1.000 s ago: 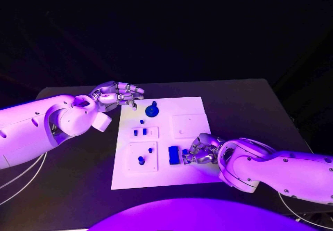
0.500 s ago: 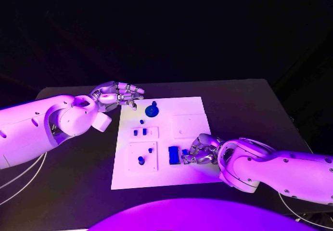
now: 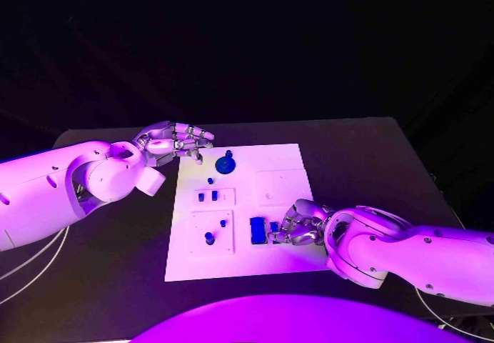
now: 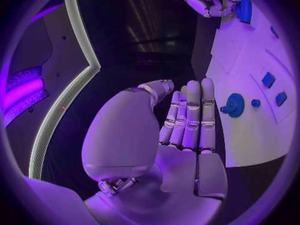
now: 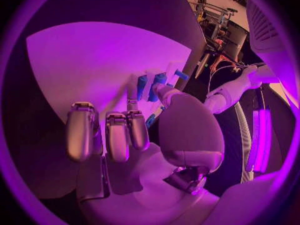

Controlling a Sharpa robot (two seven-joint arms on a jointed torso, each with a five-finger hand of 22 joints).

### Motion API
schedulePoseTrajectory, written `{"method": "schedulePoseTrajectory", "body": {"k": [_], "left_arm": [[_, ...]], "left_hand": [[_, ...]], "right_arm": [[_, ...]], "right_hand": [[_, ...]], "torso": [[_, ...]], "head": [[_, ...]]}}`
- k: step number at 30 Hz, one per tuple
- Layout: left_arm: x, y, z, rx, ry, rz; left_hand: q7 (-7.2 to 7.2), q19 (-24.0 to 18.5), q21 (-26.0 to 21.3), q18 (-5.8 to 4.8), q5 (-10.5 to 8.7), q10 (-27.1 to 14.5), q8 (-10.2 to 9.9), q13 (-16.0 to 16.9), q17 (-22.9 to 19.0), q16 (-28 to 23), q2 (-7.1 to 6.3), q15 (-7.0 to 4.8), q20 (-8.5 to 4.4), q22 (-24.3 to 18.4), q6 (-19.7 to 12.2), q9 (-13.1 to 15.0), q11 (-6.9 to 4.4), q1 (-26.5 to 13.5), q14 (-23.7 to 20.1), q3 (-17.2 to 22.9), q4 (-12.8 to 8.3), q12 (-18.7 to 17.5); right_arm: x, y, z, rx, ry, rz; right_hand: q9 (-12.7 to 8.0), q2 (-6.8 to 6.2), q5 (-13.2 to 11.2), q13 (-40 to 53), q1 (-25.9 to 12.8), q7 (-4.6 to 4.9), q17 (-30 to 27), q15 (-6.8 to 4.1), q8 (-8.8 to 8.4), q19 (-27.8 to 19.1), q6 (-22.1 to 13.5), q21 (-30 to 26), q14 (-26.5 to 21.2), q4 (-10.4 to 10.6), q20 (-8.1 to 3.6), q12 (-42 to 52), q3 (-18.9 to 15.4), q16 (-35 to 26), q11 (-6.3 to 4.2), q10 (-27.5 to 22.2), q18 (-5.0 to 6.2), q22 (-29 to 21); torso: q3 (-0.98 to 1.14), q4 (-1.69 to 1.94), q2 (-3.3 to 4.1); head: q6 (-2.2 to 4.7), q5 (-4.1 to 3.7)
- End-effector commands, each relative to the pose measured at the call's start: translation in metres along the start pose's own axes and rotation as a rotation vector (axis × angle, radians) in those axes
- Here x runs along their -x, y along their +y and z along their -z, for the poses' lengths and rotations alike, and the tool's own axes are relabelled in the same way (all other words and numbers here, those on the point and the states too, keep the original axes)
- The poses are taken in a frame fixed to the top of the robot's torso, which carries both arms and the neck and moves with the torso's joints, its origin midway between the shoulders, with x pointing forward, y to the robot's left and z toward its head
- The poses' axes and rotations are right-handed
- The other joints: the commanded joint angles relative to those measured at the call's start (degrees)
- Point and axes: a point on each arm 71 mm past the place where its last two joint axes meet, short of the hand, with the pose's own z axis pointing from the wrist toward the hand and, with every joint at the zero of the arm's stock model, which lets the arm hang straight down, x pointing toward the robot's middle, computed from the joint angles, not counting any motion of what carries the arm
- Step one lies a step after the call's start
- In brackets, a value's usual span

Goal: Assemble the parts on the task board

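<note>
- White task board (image 3: 278,257) lies in the middle of the black table (image 3: 360,143), long axis running near to far.
- Risk: the right hand (image 3: 298,223) sits on the board's right-near area with its fingers crowded just beside the blue block (image 3: 256,229). A sideways nudge could tip or skid the block off its seat. I judge this the main hazard.
- Risk: contact is not resolved. The head view suggests the fingertips are at a small blue piece (image 3: 274,227) beside the block, but whether it is pinched cannot be told. A loose pinch would drop the piece onto the board.
- Risk: pressing down off-centre could shift the whole board, since nothing visibly clamps it.
- Left hand (image 3: 175,140) hovers at the board's far-left corner, fingers held straight and together, holding nothing; the left wrist view confirms an empty palm (image 4: 187,155).
- Parts, appearance: a round toothed blue gear (image 3: 225,165) stands at the far end of the board with a small blue knob (image 3: 211,180) near it.
- Two small blue tabs (image 3: 208,195) sit in a raised oblong plate left of centre.
- Two more blue pieces (image 3: 213,236) occupy the near-left plate.
- A plain white square plate (image 3: 276,187) to the right carries no blue part that I can make out.
- Assembly appears partial.
</note>
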Motion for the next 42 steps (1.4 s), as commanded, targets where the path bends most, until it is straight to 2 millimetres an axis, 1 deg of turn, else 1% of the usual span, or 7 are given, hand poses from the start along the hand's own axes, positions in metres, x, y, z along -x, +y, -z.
{"method": "schedulePoseTrajectory", "body": {"k": [1, 5, 12, 19, 33, 37, 42], "left_arm": [[-0.002, -0.001, -0.001, -0.002, 0.022, 0.002], [-0.002, -0.001, -0.001, -0.002, 0.022, 0.002], [-0.002, -0.001, -0.001, -0.001, 0.021, 0.002], [-0.003, -0.001, -0.001, -0.001, 0.022, 0.002], [-0.003, -0.001, 0.0, -0.001, 0.021, 0.002], [-0.002, -0.001, 0.0, -0.002, 0.021, 0.002], [-0.002, -0.002, 0.0, -0.014, 0.012, 0.003]], "left_hand": [[1.1, -0.2, -0.3, 0.8, 0.35, -0.4, 0.3, -0.1, -0.1, -0.4, -0.02, 0.19, 0.09, -0.1, -0.3, -0.1, -0.12, -0.5, -0.4, 0.1, 0.2, 0.1], [1.11, -0.2, -0.4, 0.8, 0.36, -0.5, 0.3, -0.1, -0.1, -0.4, -0.01, 0.19, 0.1, -0.1, -0.4, -0.1, -0.11, -0.6, -0.4, 0.1, 0.2, 0.1], [1.11, -0.2, -0.4, 0.8, 0.36, -0.5, 0.3, -0.1, -0.1, -0.4, -0.01, 0.19, 0.1, -0.1, -0.4, -0.1, -0.11, -0.6, -0.4, 0.1, 0.2, 0.1], [1.1, -0.2, -0.4, 0.81, 0.38, -0.5, 0.3, -0.1, -0.1, -0.4, 0.03, 0.2, 0.11, -0.1, -0.4, -0.1, -0.12, -0.6, -0.4, 0.2, 0.3, 0.2], [1.09, -0.3, -0.4, 0.81, 0.39, -0.5, 0.3, -0.1, -0.1, -0.5, 0.04, 0.19, 0.11, -0.1, -0.4, -0.1, -0.12, -0.5, -0.5, 0.2, 0.3, 0.2], [1.09, -0.3, -0.4, 0.81, 0.39, -0.5, 0.3, -0.1, -0.1, -0.5, 0.04, 0.19, 0.11, -0.1, -0.4, -0.1, -0.12, -0.5, -0.5, 0.2, 0.3, 0.2], [1.09, -0.3, -0.4, 0.81, 0.39, -0.5, 0.3, -0.1, -0.1, -0.5, 0.04, 0.19, 0.11, -0.1, -0.4, -0.1, -0.12, -0.5, -0.5, 0.2, 0.3, 0.2]], "right_arm": [[-0.002, 0.003, 0.002, 0.025, 0.019, 0.022], [-0.001, 0.0, 0.002, 0.017, 0.024, 0.03], [0.0, -0.003, -0.001, 0.009, 0.037, 0.05], [0.002, -0.005, -0.005, 0.003, 0.028, 0.064], [0.004, -0.007, -0.007, 0.0, 0.017, 0.068], [0.009, -0.007, -0.005, 0.012, 0.012, 0.055], [0.024, -0.002, -0.002, 0.097, -0.015, 0.024]], "right_hand": [[0.0, 0.17, -0.4, 10.1, -0.6, 0.05, 10.8, -0.21, 0.25, 2.4, 0.5, -0.1, 5.1, 0.0, -0.15, -0.2, -0.4, -0.1, -0.18, 2.6, -0.32, 11.6], [0.0, 0.4, -0.3, 10.1, -0.2, -0.01, 10.7, -0.24, 0.29, 2.4, 0.5, -0.1, 5.1, -0.2, -0.17, -0.2, -0.5, -0.1, -0.23, 2.6, -0.32, 11.6], [-0.3, 0.74, 0.1, 10.2, 7.0, -0.27, 10.8, -0.45, 0.26, 2.3, 0.1, -0.1, 5.1, -3.6, -0.32, -0.3, 0.7, -0.1, -0.49, 2.5, -0.31, 11.6], [-0.4, 0.86, 0.1, 10.2, 8.8, -0.32, 10.9, -0.49, 0.22, 2.4, 0.2, 0.0, 5.1, -4.4, -0.37, -0.3, 1.7, -0.1, -0.53, 2.6, -0.34, 11.7], [-0.5, 0.79, 0.0, 10.3, 8.7, -0.21, 10.9, -0.47, 0.2, 2.4, 0.2, -0.1, 5.1, -4.2, -0.38, -0.3, 1.8, -0.1, -0.47, 2.6, -0.33, 11.7], [-0.6, -0.48, -0.1, 10.3, 7.8, -0.07, 10.8, -0.35, 0.16, 2.3, 0.3, -0.2, 5.1, -3.6, -0.31, -0.3, 1.0, -0.1, -0.33, 2.6, -0.31, 11.6], [-0.9, -1.66, -0.2, 9.2, 5.7, 0.41, 10.2, -0.01, -0.11, 1.9, -0.3, -1.8, 5.0, -1.0, -0.05, -1.8, -2.5, -0.4, 0.08, 1.8, -0.05, 11.2]], "torso": [[0.01, -0.01, 0.0], [0.0, 0.0, -0.01], [0.0, 0.0, 0.03], [-0.01, 0.03, 0.0], [-0.02, -0.03, -0.01], [-0.1, -0.11, -0.02], [-0.15, -0.08, -0.15]], "head": [[0.0, -0.06], [0.0, 0.0], [0.0, -0.02], [0.0, -0.09], [0.0, -0.01], [0.25, -0.07], [0.62, -0.21]]}}
